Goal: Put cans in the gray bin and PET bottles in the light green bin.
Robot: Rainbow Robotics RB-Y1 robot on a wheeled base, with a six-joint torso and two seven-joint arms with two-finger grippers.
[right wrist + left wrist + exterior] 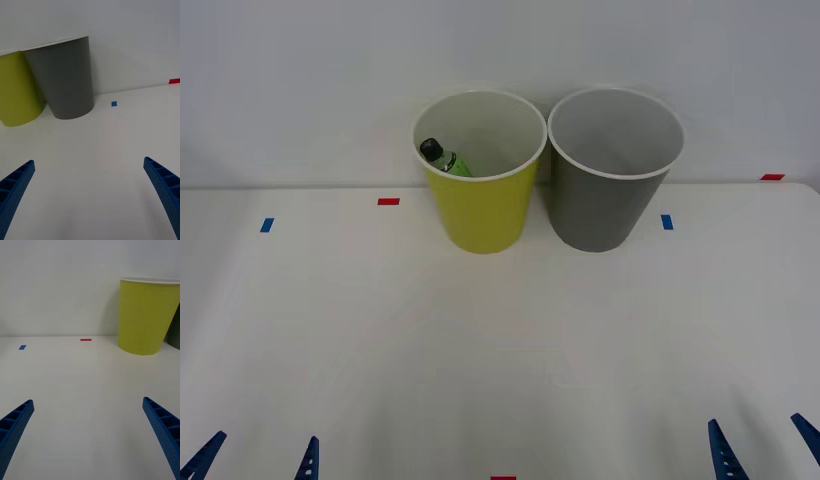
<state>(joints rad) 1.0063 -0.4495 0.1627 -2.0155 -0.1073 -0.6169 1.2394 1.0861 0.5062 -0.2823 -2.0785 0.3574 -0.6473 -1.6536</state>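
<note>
The light green bin (481, 205) and the gray bin (608, 200) stand side by side at the back of the white table, against the wall. A PET bottle (444, 158) with a green label and black cap leans inside the light green bin. No cans show. My left gripper (258, 460) waits open at the front left edge, and my right gripper (766, 447) waits open at the front right, both far from the bins. The right wrist view shows the gray bin (65, 80) beside the light green bin (18, 90); the left wrist view shows the light green bin (146, 315).
Small tape marks lie on the table: blue ones (267, 225) (667, 222) and red ones (388, 201) (772, 177) (502, 478). A wide stretch of bare tabletop (500, 350) separates the grippers from the bins.
</note>
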